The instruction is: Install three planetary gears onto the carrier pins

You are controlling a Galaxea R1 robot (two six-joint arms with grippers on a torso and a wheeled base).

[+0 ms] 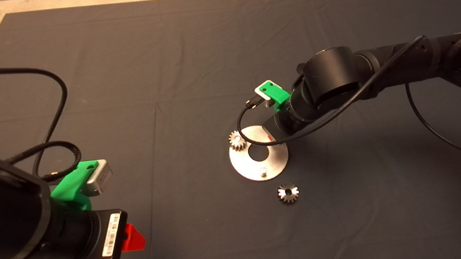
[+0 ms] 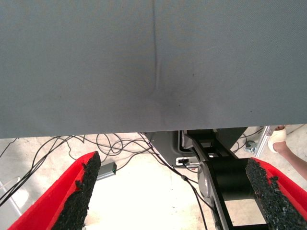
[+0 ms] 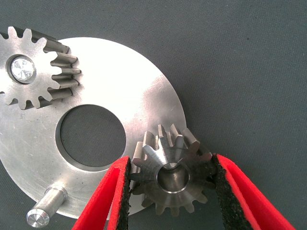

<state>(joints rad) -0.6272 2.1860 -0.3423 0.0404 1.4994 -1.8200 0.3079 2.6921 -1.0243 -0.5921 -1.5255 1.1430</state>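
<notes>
From above, the right gripper (image 1: 269,136) is down over the far right edge of the round disc (image 1: 275,163), its fingers hidden beneath the wrist. The right wrist view shows what that angle hides: the two red fingers (image 3: 108,201) are clamped on a gear (image 3: 172,177) at the disc's rim, though whether it sits on a pin cannot be told. One gear (image 1: 237,140) is already seated on a pin at the disc's left edge; a bare pin (image 1: 263,170) stands at the near edge, and the third gear (image 1: 288,193) lies on the mat (image 1: 162,67), just off the disc. The left gripper (image 1: 132,238) waits at lower left, jaws spread wide and empty; its wrist view shows the mat's edge and cables (image 2: 120,143) on the floor.
</notes>
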